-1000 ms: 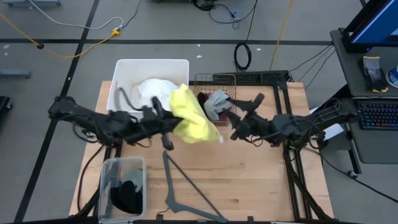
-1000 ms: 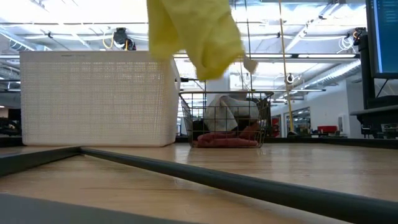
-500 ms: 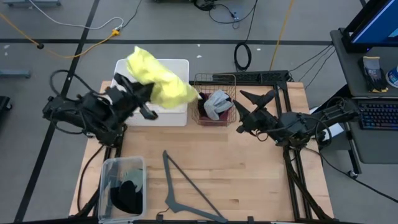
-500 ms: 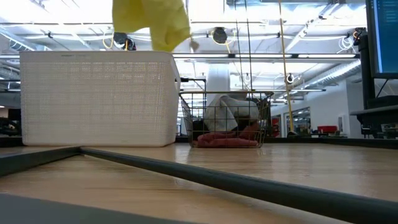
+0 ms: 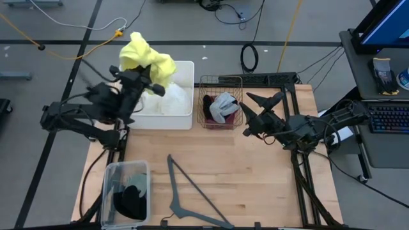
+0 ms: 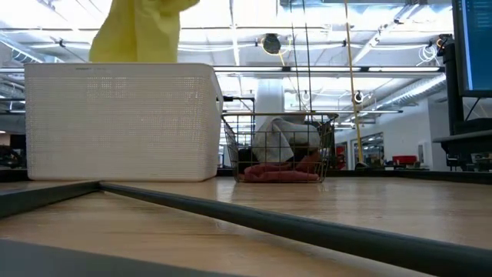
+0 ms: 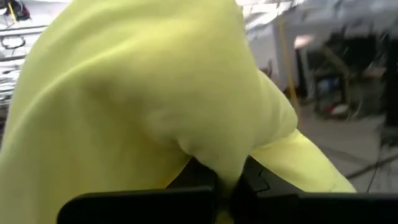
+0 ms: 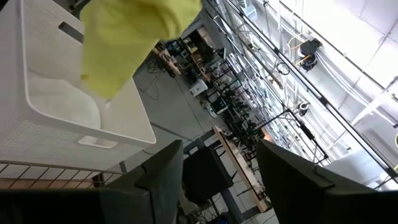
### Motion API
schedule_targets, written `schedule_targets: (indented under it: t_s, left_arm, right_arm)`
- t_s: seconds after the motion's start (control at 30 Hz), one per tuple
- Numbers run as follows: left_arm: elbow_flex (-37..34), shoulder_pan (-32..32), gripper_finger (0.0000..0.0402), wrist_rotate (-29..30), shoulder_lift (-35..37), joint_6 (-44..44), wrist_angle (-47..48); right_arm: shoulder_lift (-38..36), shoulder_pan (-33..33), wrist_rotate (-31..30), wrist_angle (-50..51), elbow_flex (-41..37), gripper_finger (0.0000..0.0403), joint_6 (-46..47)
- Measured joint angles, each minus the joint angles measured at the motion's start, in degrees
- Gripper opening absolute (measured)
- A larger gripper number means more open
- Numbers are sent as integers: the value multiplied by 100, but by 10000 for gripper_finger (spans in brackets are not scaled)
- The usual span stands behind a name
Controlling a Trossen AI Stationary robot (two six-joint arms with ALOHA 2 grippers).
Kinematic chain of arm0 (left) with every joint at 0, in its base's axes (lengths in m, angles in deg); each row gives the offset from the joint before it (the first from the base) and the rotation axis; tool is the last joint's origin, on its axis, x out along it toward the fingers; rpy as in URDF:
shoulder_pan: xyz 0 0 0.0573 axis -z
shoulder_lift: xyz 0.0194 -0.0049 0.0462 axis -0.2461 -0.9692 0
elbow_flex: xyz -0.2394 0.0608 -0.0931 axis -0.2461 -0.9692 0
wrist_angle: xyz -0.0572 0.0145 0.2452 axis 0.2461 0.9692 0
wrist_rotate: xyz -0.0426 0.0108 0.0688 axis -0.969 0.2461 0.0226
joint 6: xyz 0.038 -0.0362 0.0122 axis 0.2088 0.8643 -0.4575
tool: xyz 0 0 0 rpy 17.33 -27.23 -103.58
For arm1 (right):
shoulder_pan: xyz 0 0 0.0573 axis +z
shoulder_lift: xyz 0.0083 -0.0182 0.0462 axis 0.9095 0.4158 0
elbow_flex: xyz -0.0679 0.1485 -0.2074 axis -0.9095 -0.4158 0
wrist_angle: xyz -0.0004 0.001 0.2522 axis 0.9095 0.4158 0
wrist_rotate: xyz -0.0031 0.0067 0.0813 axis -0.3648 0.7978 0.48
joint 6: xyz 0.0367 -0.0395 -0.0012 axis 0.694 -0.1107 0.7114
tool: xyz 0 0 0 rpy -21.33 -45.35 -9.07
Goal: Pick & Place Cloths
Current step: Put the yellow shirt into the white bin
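Note:
My left gripper [image 5: 146,78] is shut on the bright yellow cloth [image 5: 146,59], high over the far left corner of the white basket [image 5: 160,121]. The yellow cloth [image 6: 138,35] hangs above the basket's rim in the low view. A white cloth [image 5: 174,99] lies inside that basket. A wire basket [image 5: 220,79] beside it holds a grey-blue cloth [image 5: 223,105] and a maroon cloth [image 6: 277,174]. My right gripper [image 5: 246,114] stands open just right of the wire basket, with nothing between its fingers. My left gripper pinches a bunched fold of the yellow cloth [image 7: 214,163] between its two fingers [image 7: 258,180]. Gathered in several layers, the cloth billows over and ahead of the fingers. It is lifted clear and droops slack toward the white basket; the basket's wall hides its lower end in the low view.
A clear bin [image 5: 110,185] at the near left holds a black cloth [image 5: 131,201] and a sage green one [image 5: 134,174]. A thin grey hanger [image 5: 185,201] lies on the wooden table [image 5: 268,185] near the front edge. A desk with a keyboard [image 5: 390,118] stands at the right.
My left gripper has swung from the table's middle toward the far left edge and risen, rolling its wrist as it went. The yellow cloth has gone with it, from beside the wire basket to above the white basket's far left corner, bunching up.

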Motion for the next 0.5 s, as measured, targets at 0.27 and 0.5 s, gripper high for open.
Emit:
schedule_targets:
  t_s: [0.27,0.5]
  left_arm:
    - [0,-976,6,-392,-2,2630,2865]
    - [0,-1862,6,-1490,-16,4222,4418]
  right_arm:
    - [-26,-125,-64,13,0,197,52]
    - [-459,-258,-137,188,-294,198,561]
